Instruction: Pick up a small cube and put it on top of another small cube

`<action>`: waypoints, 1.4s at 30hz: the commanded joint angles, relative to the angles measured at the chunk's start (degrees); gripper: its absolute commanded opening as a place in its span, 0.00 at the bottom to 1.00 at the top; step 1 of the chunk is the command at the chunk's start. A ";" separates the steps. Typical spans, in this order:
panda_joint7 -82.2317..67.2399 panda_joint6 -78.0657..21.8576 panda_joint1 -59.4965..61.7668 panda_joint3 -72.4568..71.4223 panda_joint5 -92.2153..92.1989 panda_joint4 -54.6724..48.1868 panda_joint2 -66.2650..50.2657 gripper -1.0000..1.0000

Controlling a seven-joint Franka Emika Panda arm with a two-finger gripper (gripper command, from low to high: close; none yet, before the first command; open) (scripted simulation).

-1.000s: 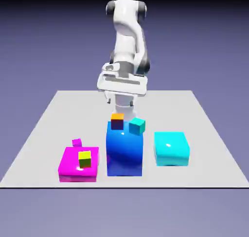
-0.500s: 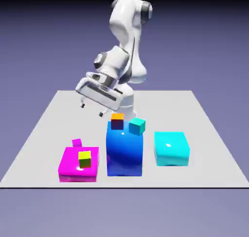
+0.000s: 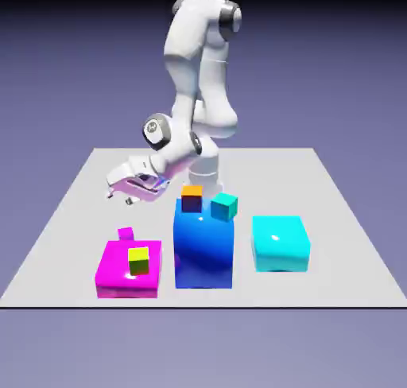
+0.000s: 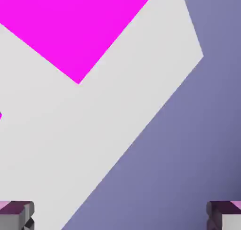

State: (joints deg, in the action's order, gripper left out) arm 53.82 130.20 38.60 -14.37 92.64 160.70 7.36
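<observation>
In the exterior view, shows the small magenta cube (image 3: 125, 234) at 8 o'clock from centre, lower part hidden behind the magenta block (image 3: 115, 259). Carries the yellow-green cube (image 3: 138, 261) at 5 o'clock from it. Hovers with the gripper (image 3: 119, 198) at 12 o'clock, 2 fingers wide apart, holding nothing. In the hand view, cuts off the magenta block at 11 o'clock; leaves a magenta sliver (image 4: 0, 115) at 9, too slight to identify.

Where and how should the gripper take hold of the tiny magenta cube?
Probably by two opposite upright sides, coming from above. The small magenta cube has flat faces and its top is uncovered. The large magenta block sits close on the camera side, so fingers there might bump it; the other pair of sides looks safer.
</observation>
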 commanded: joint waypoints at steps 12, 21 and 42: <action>-1.46 -29.01 -1.18 -5.05 23.54 4.55 -24.17 0.50; -3.26 -41.42 -2.52 -3.06 35.95 3.27 -38.69 0.50; -29.89 -49.14 -1.98 7.82 2.59 -9.72 -31.52 0.00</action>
State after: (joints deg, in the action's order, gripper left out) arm 23.95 81.04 36.62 -6.56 95.13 150.98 -24.16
